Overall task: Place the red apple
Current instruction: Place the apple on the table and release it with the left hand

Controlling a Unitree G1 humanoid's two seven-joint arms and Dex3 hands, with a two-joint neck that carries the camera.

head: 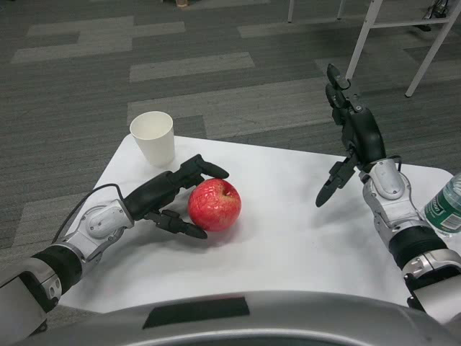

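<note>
No legible writing or brand marking is presented anywhere in the head view. A green label is carried by the plastic bottle [447, 203] at the right edge of the white table [302, 231], but its text is too small and too cropped to be read; the bottle's contents cannot be determined, since only part of its clear, ribbed body is shown. A white paper cup [153, 138] is positioned upright near the far left corner of the table, its mouth open upward; only white inner wall is seen, and the bottom of the interior is not visible. The red apple [215, 204] is located on the table surface, left of centre, with its stem dimple facing up, just in front of and to the right of the cup. The left hand [173, 196] is laid against the apple's left side: upper fingers are extended over the apple's top-left shoulder and lower fingers are curved under its near-left side, so that the fruit is clasped between them while it rests on the table. The right hand [349, 133] is raised above the right part of the table, well apart from the apple, with fingers spread, some pointing up and one pointing down; nothing is held in it. Grey patterned carpet and white furniture legs [374, 36] are visible beyond the table.
</note>
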